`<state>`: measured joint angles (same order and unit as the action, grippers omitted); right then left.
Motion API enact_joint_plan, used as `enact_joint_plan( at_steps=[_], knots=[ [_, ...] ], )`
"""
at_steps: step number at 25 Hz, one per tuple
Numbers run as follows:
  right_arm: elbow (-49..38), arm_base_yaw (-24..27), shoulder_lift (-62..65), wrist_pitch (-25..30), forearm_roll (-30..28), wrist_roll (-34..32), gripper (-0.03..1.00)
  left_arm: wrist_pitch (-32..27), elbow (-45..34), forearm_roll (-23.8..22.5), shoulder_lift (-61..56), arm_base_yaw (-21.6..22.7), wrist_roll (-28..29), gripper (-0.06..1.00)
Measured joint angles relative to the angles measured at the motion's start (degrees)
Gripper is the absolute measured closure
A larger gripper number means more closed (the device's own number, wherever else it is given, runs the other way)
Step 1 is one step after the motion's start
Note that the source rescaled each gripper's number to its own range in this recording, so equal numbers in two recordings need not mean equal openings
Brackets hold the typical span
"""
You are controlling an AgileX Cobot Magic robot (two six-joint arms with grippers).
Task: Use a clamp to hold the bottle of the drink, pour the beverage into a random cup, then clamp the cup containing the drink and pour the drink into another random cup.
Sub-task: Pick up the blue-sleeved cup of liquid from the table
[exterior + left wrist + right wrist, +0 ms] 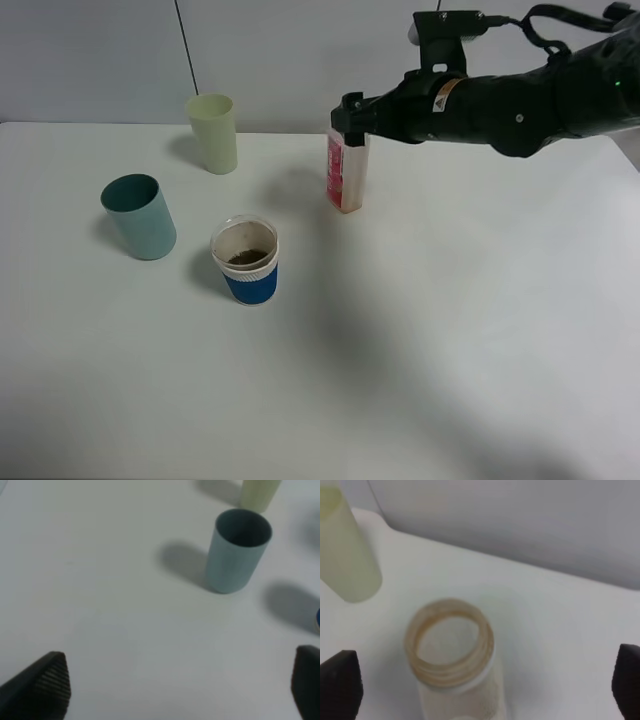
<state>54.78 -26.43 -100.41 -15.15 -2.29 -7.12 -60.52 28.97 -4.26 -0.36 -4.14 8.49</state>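
The left pincer (181,661) is seen only in its own wrist view. It is released, its two dark ribbed fingers (42,687) spread wide above bare tabletop (450,350) with nothing between them.

At the left of the exterior view, the teal tumbler (140,215) is set upright on the tabletop. Behind it and slightly to the right, well apart, a pale yellow-green tumbler (213,132) is placed upright near the far edge.

In front of both, the blue-sleeved cup (246,262) is found upright, close to the teal tumbler but not touching it. A small amount of dark brown beverage (247,258) is seen at its bottom.

Further right, the bottle (346,178) is stood upright on the tabletop, its red-pink label turned to the camera.

The right pincer (352,112) is held at the bottle's neck, reaching in from the right. It is released: in its wrist view the fingers (341,682) are set wide on either side of the open beige mouth, apart from it.
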Motion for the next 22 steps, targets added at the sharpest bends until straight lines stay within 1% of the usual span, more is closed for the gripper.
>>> enact_joint_plan(
  at_steps=[9, 11, 17, 21, 22],
  knots=[
    [0.00, 0.00, 13.22, 8.74, -0.45, 0.50, -0.03, 0.00, 0.00, 0.00, 0.00, 0.00, 0.00, 0.28],
    [0.00, 0.00, 15.86, 11.27, -0.63, 1.78, -0.03, 0.00, 0.00, 0.00, 0.00, 0.00, 0.00, 0.28],
    [0.00, 0.00, 22.02, 21.40, -0.78, 4.58, -0.03, 0.00, 0.00, 0.00, 0.00, 0.00, 0.00, 0.28],
    [0.00, 0.00, 24.96, 23.26, -1.44, 4.58, -0.03, 0.00, 0.00, 0.00, 0.00, 0.00, 0.00, 0.28],
    [0.00, 0.00, 26.95, 24.65, -1.51, 4.63, -0.03, 0.00, 0.00, 0.00, 0.00, 0.00, 0.00, 0.28]
  ],
)
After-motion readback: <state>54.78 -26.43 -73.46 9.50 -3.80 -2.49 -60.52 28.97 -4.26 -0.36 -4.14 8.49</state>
